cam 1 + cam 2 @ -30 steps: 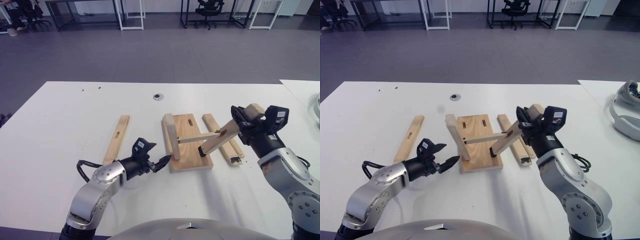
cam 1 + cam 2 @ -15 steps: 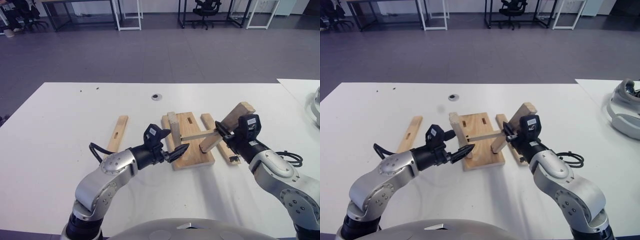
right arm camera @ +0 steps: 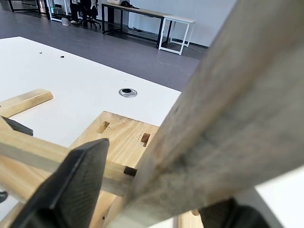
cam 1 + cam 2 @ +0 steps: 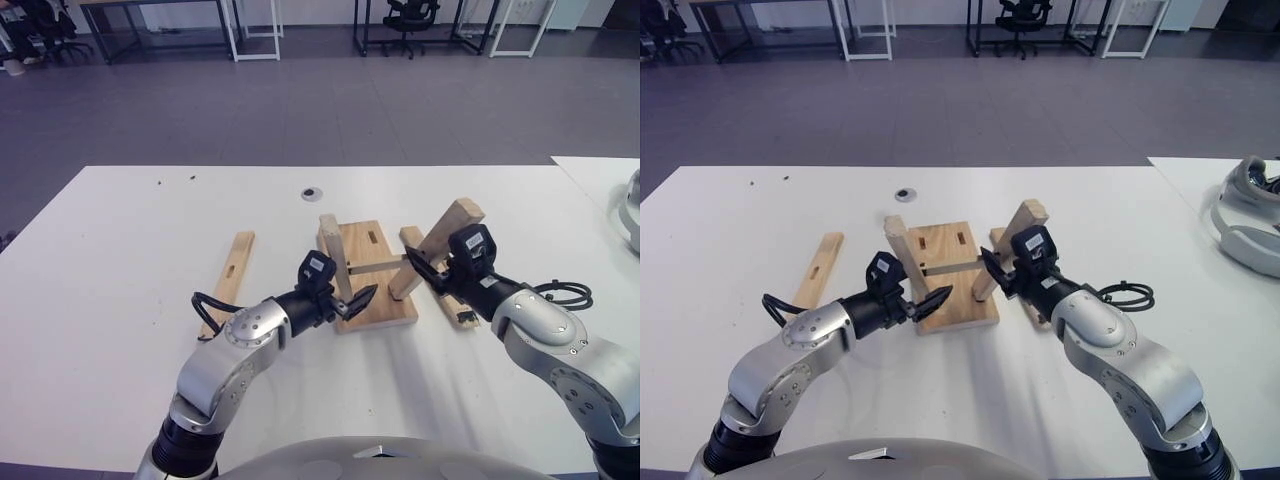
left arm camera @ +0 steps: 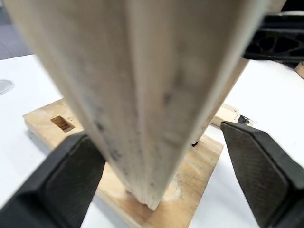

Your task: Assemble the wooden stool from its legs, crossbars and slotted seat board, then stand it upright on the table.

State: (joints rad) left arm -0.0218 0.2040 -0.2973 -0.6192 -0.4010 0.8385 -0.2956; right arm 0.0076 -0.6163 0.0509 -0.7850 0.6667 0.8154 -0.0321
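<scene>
Place: lab or test room in an office-style hall, wide and open.
Work surface: large white table [image 4: 120,260], plain top with a round cable port [image 4: 312,193] set into it.
Neighbouring surface: second white table [image 4: 600,172] just to the right, carrying a white headset [image 4: 1250,215].
Floor: grey floor [image 4: 300,100], stretching well back from the table.
Back of room: dark-framed desks [image 4: 150,25], white-framed table legs [image 4: 255,30], black office chair [image 4: 405,12] on castors.
</scene>
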